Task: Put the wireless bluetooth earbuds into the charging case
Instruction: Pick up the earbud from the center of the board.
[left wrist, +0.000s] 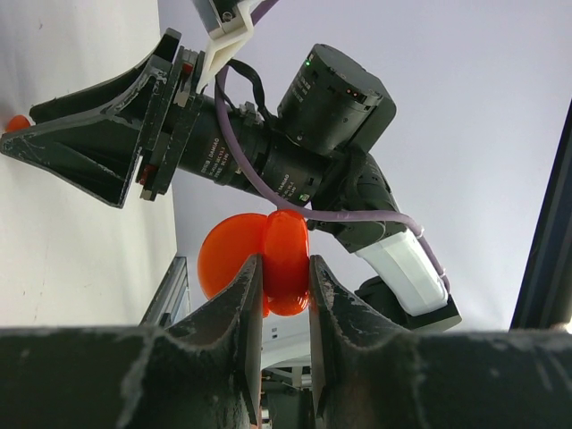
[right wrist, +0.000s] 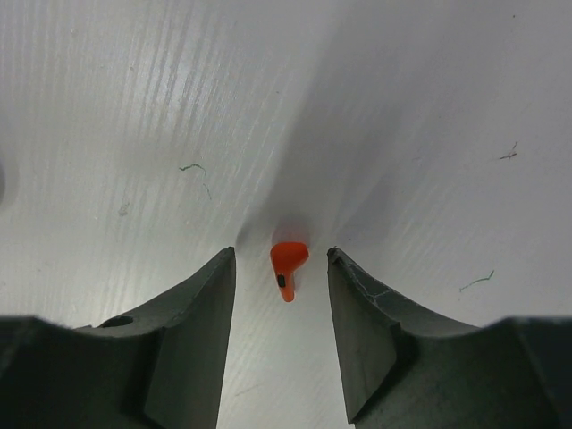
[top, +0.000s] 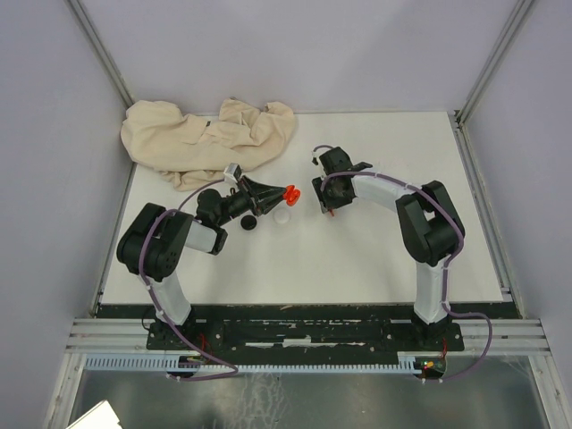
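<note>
Case (left wrist: 234, 257), glossy red, in left claw (left wrist: 286, 266); right claw (right wrist: 280, 256) straddles stemmed earbud (right wrist: 288, 264).

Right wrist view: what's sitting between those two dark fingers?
A tiny red earbud, lying on the white table, apart from both fingers; the right wrist view shows it.

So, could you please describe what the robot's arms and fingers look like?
The left arm and right arm are black with white link covers; a thin purple cable trails along each. The fingers are dark, rough-surfaced tapering wedges.
</note>
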Available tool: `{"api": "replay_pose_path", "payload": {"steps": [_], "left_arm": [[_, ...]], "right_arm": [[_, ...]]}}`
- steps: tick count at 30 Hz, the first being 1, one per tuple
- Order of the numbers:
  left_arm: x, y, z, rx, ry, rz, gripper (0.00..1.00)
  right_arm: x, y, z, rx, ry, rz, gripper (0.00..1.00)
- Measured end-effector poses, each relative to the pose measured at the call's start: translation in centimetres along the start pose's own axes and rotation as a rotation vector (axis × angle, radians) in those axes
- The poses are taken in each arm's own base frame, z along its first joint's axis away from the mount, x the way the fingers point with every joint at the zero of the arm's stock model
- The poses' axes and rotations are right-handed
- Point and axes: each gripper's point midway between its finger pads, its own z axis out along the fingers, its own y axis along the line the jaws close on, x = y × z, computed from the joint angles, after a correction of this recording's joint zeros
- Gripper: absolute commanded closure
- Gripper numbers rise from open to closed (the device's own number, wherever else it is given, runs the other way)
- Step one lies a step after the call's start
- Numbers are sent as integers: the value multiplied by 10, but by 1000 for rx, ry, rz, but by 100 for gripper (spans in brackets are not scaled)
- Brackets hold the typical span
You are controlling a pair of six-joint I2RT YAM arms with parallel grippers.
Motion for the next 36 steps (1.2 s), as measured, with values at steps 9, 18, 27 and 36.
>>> {"api": "replay_pose_path", "payload": {"steps": [9,18,27,36], "left_arm": [[0,1,0,-4,0,-3,97],[-1,5,0,-20,-2,-16,97],[-1,6,0,-25,-3,-19,97],[4,16,3,-38,12,-31,97]], "right_arm": [[1,-2,5,-12,5,11,54],[1,-5,5,-15,6,18,78],[-3,-2,4,-33,-24,20,99],[-38,15,-95,-164,-458,5,99]]}}
